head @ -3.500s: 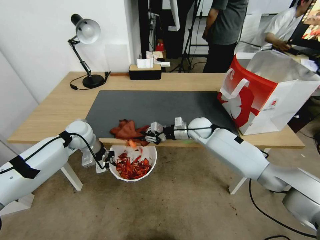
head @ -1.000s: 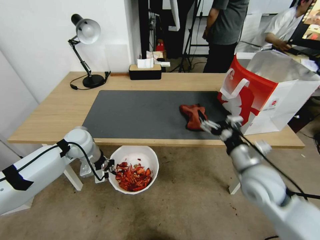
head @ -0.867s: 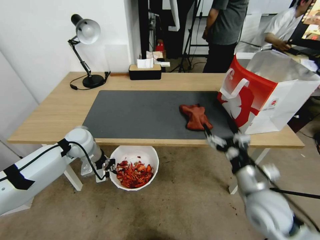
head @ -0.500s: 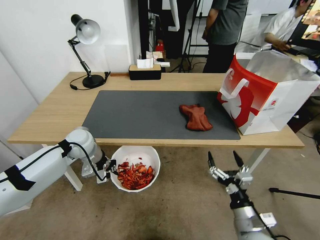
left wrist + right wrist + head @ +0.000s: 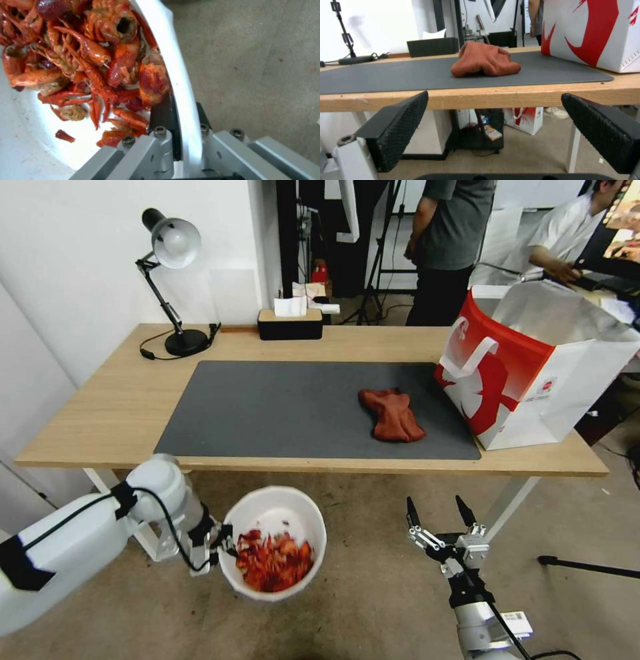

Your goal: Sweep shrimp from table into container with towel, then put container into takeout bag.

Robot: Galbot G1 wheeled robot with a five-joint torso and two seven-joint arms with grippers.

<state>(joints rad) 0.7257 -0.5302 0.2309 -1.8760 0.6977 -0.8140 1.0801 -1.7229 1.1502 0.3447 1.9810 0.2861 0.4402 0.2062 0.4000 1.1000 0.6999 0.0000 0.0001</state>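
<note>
Left gripper (image 5: 223, 549) pinches the bowl (image 5: 275, 499) by its rim below the table (image 5: 100, 407) — shrimp (image 5: 275, 561) aboard; right gripper (image 5: 437, 511) hangs open, towel (image 5: 392, 415) dropped.

This is looking like a robot test room, a kind of lab or workroom. A long wooden counter (image 5: 100, 407) on white legs is standing on a plain brown floor (image 5: 360, 607), by a bare white wall (image 5: 73, 280). A desk lamp (image 5: 170, 280) and a black tissue box (image 5: 290, 323) are sitting on it. Behind, black stands (image 5: 373, 260) with cables are standing around, and people are working at a screen (image 5: 617, 233).
</note>
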